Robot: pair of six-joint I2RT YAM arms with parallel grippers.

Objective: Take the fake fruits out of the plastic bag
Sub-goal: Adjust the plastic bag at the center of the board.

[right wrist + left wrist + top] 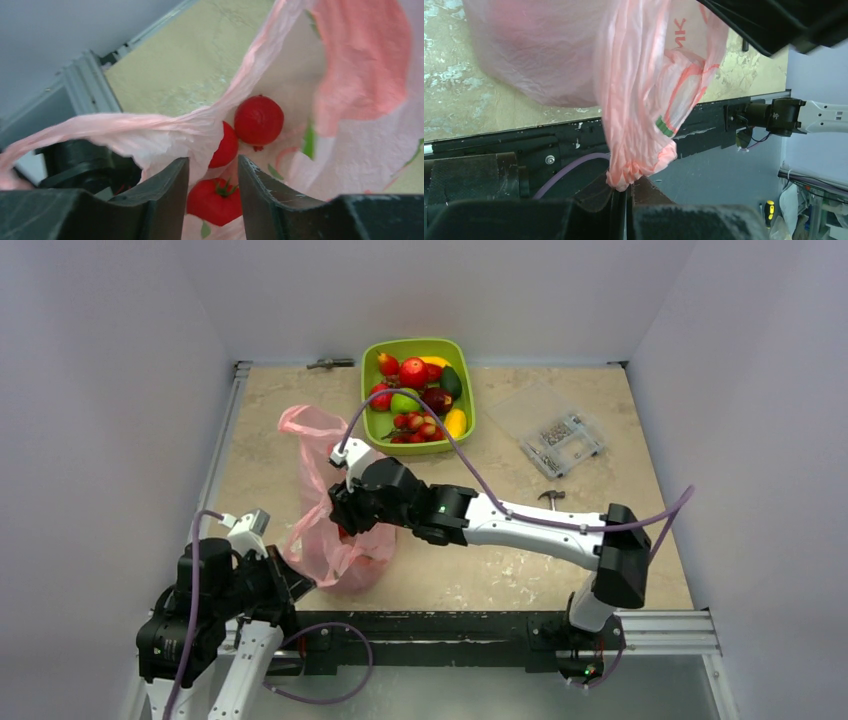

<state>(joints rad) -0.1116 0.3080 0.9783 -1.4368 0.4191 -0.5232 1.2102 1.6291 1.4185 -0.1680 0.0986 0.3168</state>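
Right tool (213, 172): fingers parted and gripping nothing, set at the mouth of the plastic bag (360, 60). The bag's pink rim passes beyond the finger on the left of the wrist view. Past the gap, three red fruits (258, 120) lie inside the bag. The upper two touch, and the lowest one shows a green calyx.

Left tool (626, 192): fingers closed together, pinching a gathered corner of the bag, whose film fans out from the pinch above the near edge of the table (500, 570).

In the top view the bag lies on the near-left part of the table, between the two arms, and the right arm reaches across to it. A green tray (366, 380) at the far edge, just beyond the bag's far end, holds fake fruits (413, 371): red round ones, a green apple, grapes and yellow pieces. A clear compartment box (560, 435) lies to the tray's right.
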